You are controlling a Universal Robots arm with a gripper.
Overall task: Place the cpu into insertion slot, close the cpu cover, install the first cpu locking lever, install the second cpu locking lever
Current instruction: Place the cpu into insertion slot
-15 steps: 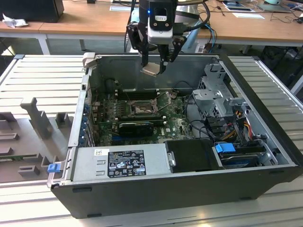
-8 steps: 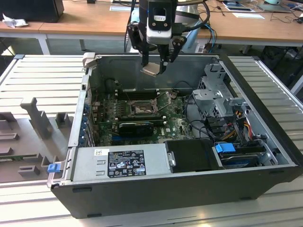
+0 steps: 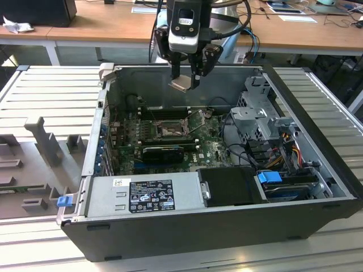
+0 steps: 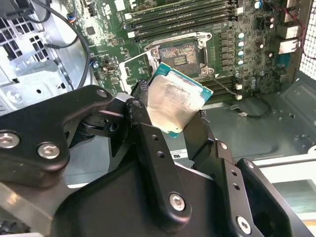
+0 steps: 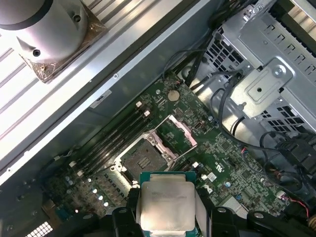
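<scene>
Clamping one cpu (image 4: 175,106) between its jaws, one gripper (image 3: 187,78) above one insertion slot (image 5: 142,159), one cpu cover (image 5: 176,132) open.

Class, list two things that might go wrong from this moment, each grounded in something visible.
1. The gripper holds the cpu by its edges, tilted, high over the motherboard; a slip would drop it.
2. The insertion slot lies open beside the opened cpu cover; a skewed descent may catch either.

The black hand (image 4: 173,106) bears silver screws (image 4: 177,201), with black cables (image 3: 247,22).
</scene>
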